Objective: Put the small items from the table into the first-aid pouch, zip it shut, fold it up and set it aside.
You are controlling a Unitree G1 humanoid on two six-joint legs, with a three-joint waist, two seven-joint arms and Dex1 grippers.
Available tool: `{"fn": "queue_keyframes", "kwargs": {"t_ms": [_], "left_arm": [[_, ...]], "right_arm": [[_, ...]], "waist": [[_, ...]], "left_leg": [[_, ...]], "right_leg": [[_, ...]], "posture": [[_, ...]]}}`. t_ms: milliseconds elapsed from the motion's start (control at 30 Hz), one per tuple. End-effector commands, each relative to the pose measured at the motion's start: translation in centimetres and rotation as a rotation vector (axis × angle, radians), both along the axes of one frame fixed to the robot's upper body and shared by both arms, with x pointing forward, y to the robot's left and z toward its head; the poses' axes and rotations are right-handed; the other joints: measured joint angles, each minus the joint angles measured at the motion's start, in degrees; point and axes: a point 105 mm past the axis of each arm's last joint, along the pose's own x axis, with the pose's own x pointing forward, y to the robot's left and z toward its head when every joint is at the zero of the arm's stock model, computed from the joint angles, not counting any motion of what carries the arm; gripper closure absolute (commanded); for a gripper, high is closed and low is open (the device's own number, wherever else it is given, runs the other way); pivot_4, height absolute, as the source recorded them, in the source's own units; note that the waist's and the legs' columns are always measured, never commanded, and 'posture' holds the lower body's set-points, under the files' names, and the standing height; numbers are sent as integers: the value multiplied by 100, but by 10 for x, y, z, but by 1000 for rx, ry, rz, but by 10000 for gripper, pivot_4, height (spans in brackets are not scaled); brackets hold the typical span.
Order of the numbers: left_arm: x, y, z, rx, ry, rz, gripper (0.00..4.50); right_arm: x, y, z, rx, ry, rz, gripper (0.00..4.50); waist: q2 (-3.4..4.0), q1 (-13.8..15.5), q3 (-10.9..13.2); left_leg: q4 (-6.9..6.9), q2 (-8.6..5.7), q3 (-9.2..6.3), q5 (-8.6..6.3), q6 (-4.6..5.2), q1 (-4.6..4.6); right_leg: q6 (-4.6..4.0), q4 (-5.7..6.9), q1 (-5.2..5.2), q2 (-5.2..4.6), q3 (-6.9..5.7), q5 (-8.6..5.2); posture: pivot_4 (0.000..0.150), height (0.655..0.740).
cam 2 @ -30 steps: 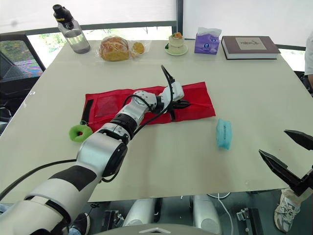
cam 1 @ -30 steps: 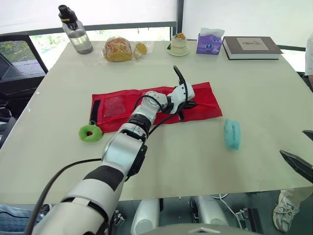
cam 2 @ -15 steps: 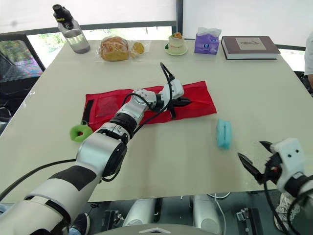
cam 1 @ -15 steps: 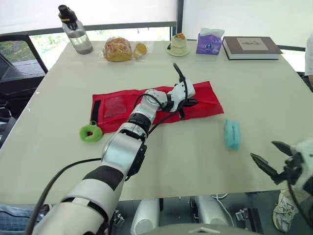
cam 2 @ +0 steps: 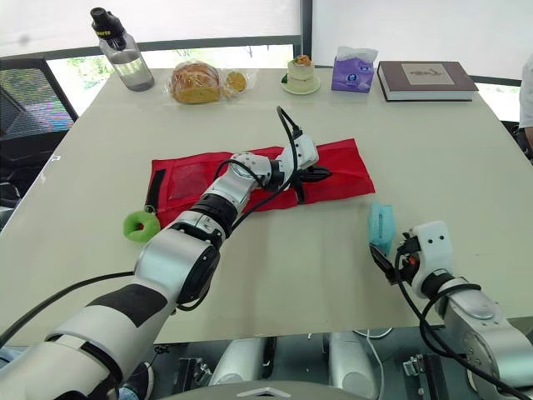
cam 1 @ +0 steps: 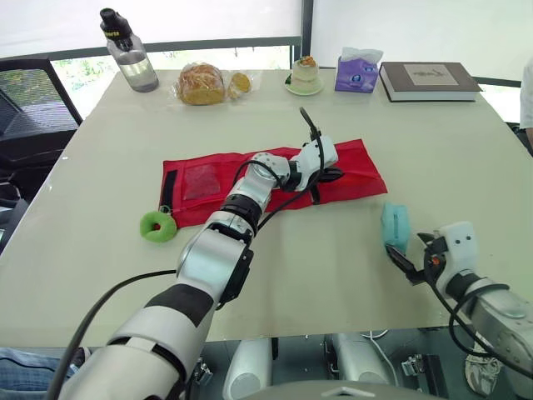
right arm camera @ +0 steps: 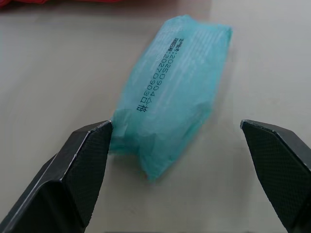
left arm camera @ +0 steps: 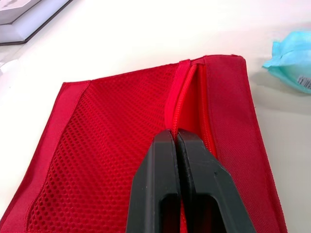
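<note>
Just short of teal packet (right arm camera: 170,87), right gripper (right arm camera: 176,125) wide open.

Your two head views look forward and down over the table (cam 1: 100,250) from its near edge and share all of it. Your left wrist view sits close over the red pouch (left arm camera: 97,136), facing along the pressed-together left fingers (left arm camera: 158,184). Your right wrist view looks closely between the spread right fingers (right arm camera: 82,165) at the teal packet (right arm camera: 170,92), which the left wrist view also catches.
</note>
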Motion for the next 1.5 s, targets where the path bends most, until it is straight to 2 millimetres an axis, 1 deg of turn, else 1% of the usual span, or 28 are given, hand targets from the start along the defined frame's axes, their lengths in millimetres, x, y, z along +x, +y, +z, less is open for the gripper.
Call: {"fn": "queue_keyframes", "kwargs": {"t_ms": [33, 67, 100, 167, 200, 233, 267, 300, 333, 367, 433, 500, 667, 833, 900, 1000, 1100, 1200, 1367, 1500], "left_arm": [[1, -6, 21, -52, -56, -14, 44039], [1, -7, 20, -53, -55, -14, 44039], [0, -7, 20, -53, -54, -14, 45000], [0, -8, 18, -54, -52, -15, 45000], [0, -8, 18, -54, -51, -15, 45000], [0, -8, 18, -55, -50, -16, 45000], [-1, -9, 18, -56, -50, -16, 45000], [0, -9, 18, -57, -49, -16, 45000], [0, -9, 19, -58, -49, -16, 45000], [0, -9, 19, -58, -49, -16, 45000], [0, -8, 19, -60, -48, -15, 45000], [0, -8, 19, -62, -46, -15, 45000], [-3, -13, 17, -63, -42, -29, 45000], [-5, -17, 16, -66, -40, -40, 45000], [-6, -18, 16, -68, -40, -43, 45000], [-9, -20, 16, -73, -38, -57, 45000], [-11, -22, 16, -76, -35, -67, 45000], [-14, -25, 15, -78, -28, -82, 45000], [-22, -36, 15, -85, -20, -131, 45000], [-30, -48, 14, -108, -14, -162, 45000]], "right_arm": [[0, 1, 6, -1, -36, 4, 0], [0, 2, 6, 2, -40, 9, 0], [0, 3, 6, 6, -43, 11, 4045], [1, 3, 7, 8, -47, 13, 7468], [1, 3, 8, 8, -49, 14, 12248], [1, 4, 8, 7, -50, 16, 19584], [1, 4, 8, 5, -51, 17, 19584], [2, 3, 8, 2, -54, 17, 26315], [2, 3, 8, 0, -56, 15, 30394], [2, 3, 9, -1, -58, 14, 36498], [2, 3, 14, -6, -67, 31, 44674], [2, 5, 19, -8, -75, 60, 44674], [3, 29, 38, 38, -87, 175, 44674], [9, 42, 46, 47, -86, 213, 44674], [13, 43, 46, 43, -78, 203, 44674], [28, 33, 38, -10, -34, 124, 44674], [37, 31, 35, -34, -6, 103, 44674], [46, 28, 28, -99, 38, 87, 44674], [74, 31, 36, -127, 3, 37, 44674], [99, 35, 40, -138, -15, -17, 44674]], "waist": [[0, -2, 0], [0, -4, 0], [0, -5, 0], [0, -8, 0], [0, -7, 0], [0, -7, 0], [0, -7, 0], [0, -7, 0], [0, -8, 0], [0, -8, 0], [0, -8, 0], [0, -9, 0], [0, -13, 0], [0, -7, 0], [0, -6, 0], [0, -8, 0], [0, -12, 0], [0, -16, 0], [2, -25, 0], [2, -12, 0]], "left_leg": [[0, 0, 1, 0, 0, 0], [1, 0, 2, 0, 0, 0], [1, 0, 1, 0, 0, 1], [1, 0, 1, 0, 0, 1], [1, 0, 1, 0, 0, 1], [1, 0, 0, 0, 0, 1], [1, 0, 1, 0, 0, 1], [1, 0, 1, 0, 0, 1], [1, 0, 0, 0, 0, 1], [1, 0, 0, 0, 0, 1], [1, 0, 1, 0, 0, 1], [1, 0, 1, 0, 0, 1], [0, 0, -1, 0, 0, 1], [1, 0, -1, 0, 0, 0], [1, 0, -1, 0, 0, 0], [1, 0, -1, 0, 0, 0], [2, 0, -1, 0, 0, 0], [0, 0, -1, 0, 0, 0], [2, 0, -1, 0, 0, 2], [0, 0, -1, 0, 0, -2]], "right_leg": [[0, 0, 0, 0, 0, 0], [0, 0, 0, -1, 1, 0], [0, 0, 0, 0, 1, 0], [1, 1, 0, 0, 1, 0], [1, 1, 0, 0, 1, 0], [1, 1, 0, 0, 0, 0], [0, 1, 0, 0, 1, 0], [0, 1, 0, 0, 0, 0], [1, 1, 0, 0, 0, 0], [1, 1, 0, 0, 1, 0], [1, 1, 0, 0, 0, 0], [1, 1, 0, 0, 0, 0], [0, 2, 0, 1, 0, 0], [0, 1, 0, 0, 0, 1], [-1, 1, 0, 0, 0, 1], [-1, 2, 0, 0, 0, 1], [-1, 2, 0, -1, 0, 1], [-1, 1, 0, 0, -1, 1], [-1, 3, 0, 0, 0, 1], [-1, 0, -2, 0, -3, 1]], "posture": [[1500, 7400], [1500, 7400], [1500, 7400], [1500, 7400], [1500, 7400], [1500, 7400], [1500, 7400], [1500, 7400], [1500, 7400], [1500, 7400], [1500, 7400], [1500, 7400], [1500, 7400], [1500, 7400], [1500, 7400], [1500, 7400], [1500, 7400], [1500, 7400], [1500, 7400], [1500, 7400]]}}
